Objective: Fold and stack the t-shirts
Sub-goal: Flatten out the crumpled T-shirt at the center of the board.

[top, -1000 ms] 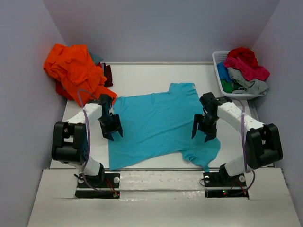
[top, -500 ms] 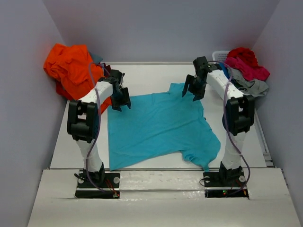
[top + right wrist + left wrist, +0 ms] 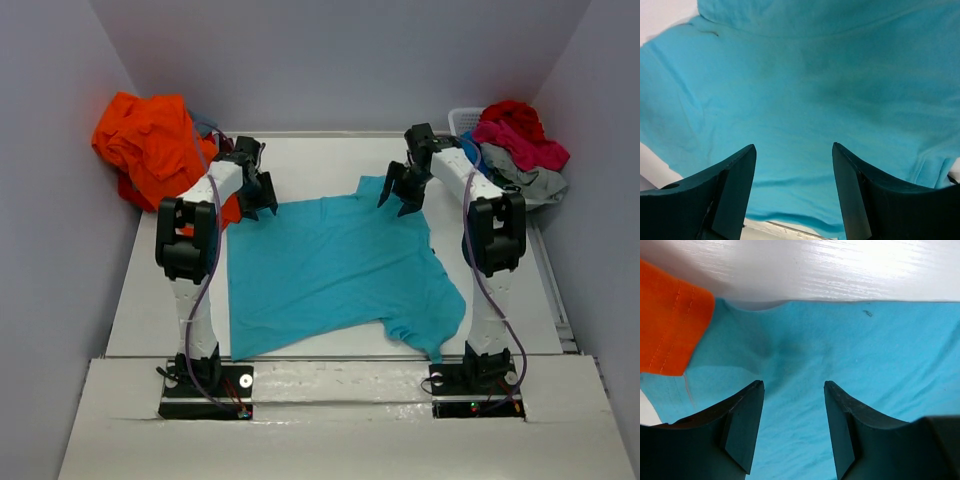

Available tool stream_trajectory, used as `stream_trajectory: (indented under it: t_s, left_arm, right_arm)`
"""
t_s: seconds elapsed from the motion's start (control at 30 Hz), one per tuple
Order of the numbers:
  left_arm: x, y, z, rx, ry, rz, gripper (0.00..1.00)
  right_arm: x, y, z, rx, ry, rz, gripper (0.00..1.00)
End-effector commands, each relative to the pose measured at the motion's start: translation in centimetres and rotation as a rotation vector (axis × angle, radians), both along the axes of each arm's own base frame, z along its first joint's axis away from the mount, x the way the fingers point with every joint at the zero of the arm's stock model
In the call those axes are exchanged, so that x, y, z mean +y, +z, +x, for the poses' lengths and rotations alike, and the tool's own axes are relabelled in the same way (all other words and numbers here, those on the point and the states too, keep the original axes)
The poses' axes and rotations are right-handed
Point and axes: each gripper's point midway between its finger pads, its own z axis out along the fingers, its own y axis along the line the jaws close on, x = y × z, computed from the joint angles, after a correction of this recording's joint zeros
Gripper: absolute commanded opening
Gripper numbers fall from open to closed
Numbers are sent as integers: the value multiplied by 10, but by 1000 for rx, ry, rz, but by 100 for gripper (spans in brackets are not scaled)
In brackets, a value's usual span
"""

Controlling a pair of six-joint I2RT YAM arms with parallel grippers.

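Note:
A turquoise t-shirt (image 3: 330,265) lies spread flat on the white table, a sleeve at the far right and another at the near right. My left gripper (image 3: 257,201) hovers open over its far left corner; the cloth fills the left wrist view (image 3: 840,355) between the fingers. My right gripper (image 3: 400,195) hovers open over the far right sleeve, whose cloth fills the right wrist view (image 3: 805,90). An orange t-shirt (image 3: 150,145) is heaped at the far left; its edge shows in the left wrist view (image 3: 670,325). Neither gripper holds anything.
A white slatted basket (image 3: 462,125) at the far right holds red (image 3: 512,112), pink (image 3: 520,145), light grey (image 3: 530,178), green and blue shirts. A dark maroon cloth (image 3: 228,155) lies beside the orange heap. Grey walls enclose the table (image 3: 310,160) on three sides.
Both arms have reached from the shirt's middle sides out to its far edge. Left gripper went to the far left corner, right gripper to the far right sleeve. The shirt has not moved.

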Motion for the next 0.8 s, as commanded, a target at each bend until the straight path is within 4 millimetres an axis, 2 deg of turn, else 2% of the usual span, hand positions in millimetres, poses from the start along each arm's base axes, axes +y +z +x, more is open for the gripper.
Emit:
stream_trajectory:
  t_s: [0.0, 0.17, 0.33, 0.43, 0.6, 0.7, 0.77]
  left_arm:
    - [2, 9, 6, -15, 8, 8, 63]
    - [6, 11, 18, -26, 24, 14, 63]
    - [12, 27, 44, -94, 62, 2, 63]
    - [17, 28, 53, -98, 86, 3, 63]
    - [32, 29, 67, -116, 150, 0, 63]
    - [33, 22, 68, -94, 156, 7, 63]
    - [42, 23, 66, -87, 176, 31, 63]
  right_arm:
    - [9, 29, -2, -76, 32, 57, 68]
    - [11, -7, -11, 9, 42, 61, 68]
    - [14, -30, -19, 54, 42, 81, 67]
    - [13, -45, -26, 90, 45, 77, 67]
    - [12, -63, -37, 129, 56, 80, 67]
    - [11, -70, -43, 143, 57, 79, 67]
    - [11, -72, -45, 151, 62, 76, 67]
